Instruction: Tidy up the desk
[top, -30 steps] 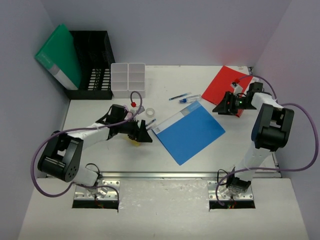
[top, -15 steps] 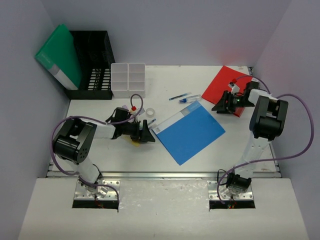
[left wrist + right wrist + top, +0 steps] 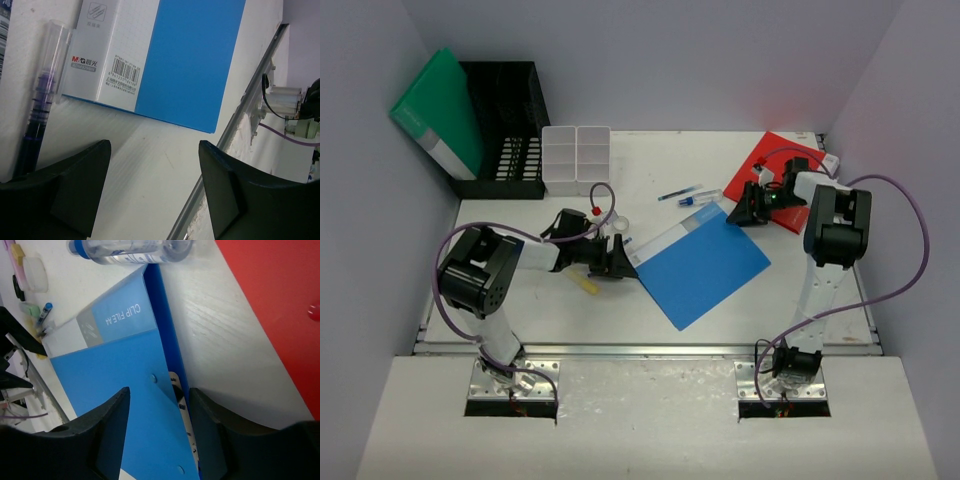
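Lying flat near the middle of the white bench (image 3: pixel 660 155), a blue folder (image 3: pixel 705 265) sits at an angle with its white label corner turned toward the left arm. The bench fills most of the top view, with a silver rail (image 3: pixel 650 350) along its near edge, just beyond the arm bases.

The left gripper (image 3: pixel 620 258) hangs low just beside the folder's label corner. In its wrist view the left gripper (image 3: pixel 154 146) stands wide and holds nothing, with bare bench between its fingers. A pen (image 3: pixel 42 100) with purple ink and a clear cap lies next to the label.

The right gripper (image 3: pixel 740 208) sits at the folder's far corner, near a red folder (image 3: pixel 770 165). Its wrist view shows the right gripper (image 3: pixel 157 395) with its jaws apart on either side of the blue folder's raised edge, not closed on it. A clear tube with a blue cap (image 3: pixel 130 250) lies just beyond.

At the far left stand a black mesh rack (image 3: pixel 505 130), a green folder (image 3: pixel 440 105) leaning on it, and a white compartment tray (image 3: pixel 577 158).
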`<state>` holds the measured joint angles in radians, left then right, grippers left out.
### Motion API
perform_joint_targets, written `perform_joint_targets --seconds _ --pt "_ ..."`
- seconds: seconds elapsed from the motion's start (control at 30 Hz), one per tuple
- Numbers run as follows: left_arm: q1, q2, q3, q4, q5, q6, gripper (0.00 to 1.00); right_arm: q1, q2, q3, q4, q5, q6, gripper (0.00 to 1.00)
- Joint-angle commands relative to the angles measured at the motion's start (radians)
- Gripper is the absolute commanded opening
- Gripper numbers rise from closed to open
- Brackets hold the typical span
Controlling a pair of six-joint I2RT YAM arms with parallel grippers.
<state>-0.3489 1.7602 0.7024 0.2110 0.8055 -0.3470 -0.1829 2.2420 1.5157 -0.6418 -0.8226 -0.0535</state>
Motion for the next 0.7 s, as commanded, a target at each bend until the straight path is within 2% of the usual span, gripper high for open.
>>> perform_joint_targets --seconds 0.0,0.27,0.37,0.47,0.67 --pt "-0.036 0.064 0.024 -0.008 -0.067 0.023 0.70 0.006 0.034 0.031 -0.072 -0.084 -0.040 0.44" --pt "-0.057 0.100 0.054 -0.002 -0.069 0.014 0.69 0.005 -0.002 0.032 -0.204 -0.286 -0.129 0.26" --pt "-0.061 0.097 0.051 0.002 -0.069 0.014 0.69 0.005 -0.015 0.038 -0.241 -0.322 -0.166 0.12" --pt "-0.062 0.085 0.049 0.002 -0.072 0.017 0.69 0.005 -0.021 0.063 -0.290 -0.336 -0.209 0.02" --pt "-0.064 0.056 0.046 0.000 -0.077 0.028 0.71 0.005 -0.042 0.122 -0.416 -0.391 -0.305 0.00"
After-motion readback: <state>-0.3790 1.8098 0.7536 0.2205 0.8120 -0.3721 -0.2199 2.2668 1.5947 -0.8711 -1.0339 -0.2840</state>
